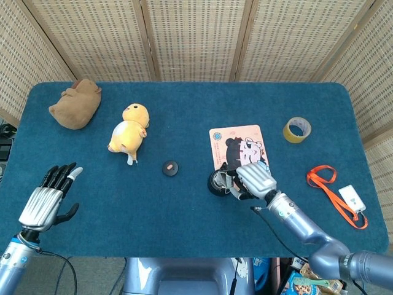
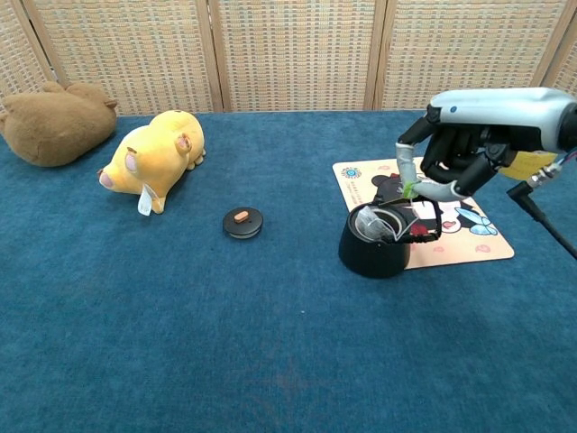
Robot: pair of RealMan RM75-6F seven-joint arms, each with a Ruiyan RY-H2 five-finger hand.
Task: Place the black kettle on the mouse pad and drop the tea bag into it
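- Kettle, black, upright, sitting half on the near-left corner of the mouse pad, half on the blue desk; lid off, mouth uncovered.
- Tea bag lying inside the kettle mouth, pale and crumpled; string running up to a green tag at the right hand.
- Right hand low over the kettle's far-right side, grasping the tea bag's tag in a pinch of thumb and a finger; other fingers curled under the palm.
- Same right hand in the head view covering the kettle's right side, kettle only partly visible there.
- Left hand at the near-left desk edge, released, holding nothing, fingers straight and slightly spread; well apart from everything.
- Kettle lid flat on the desk, left of the kettle, orange knob up.
- Yellow plush on its side further left; brown plush at the far-left corner.
- Tape roll right of the mouse pad; orange lanyard with a white device near the right edge.
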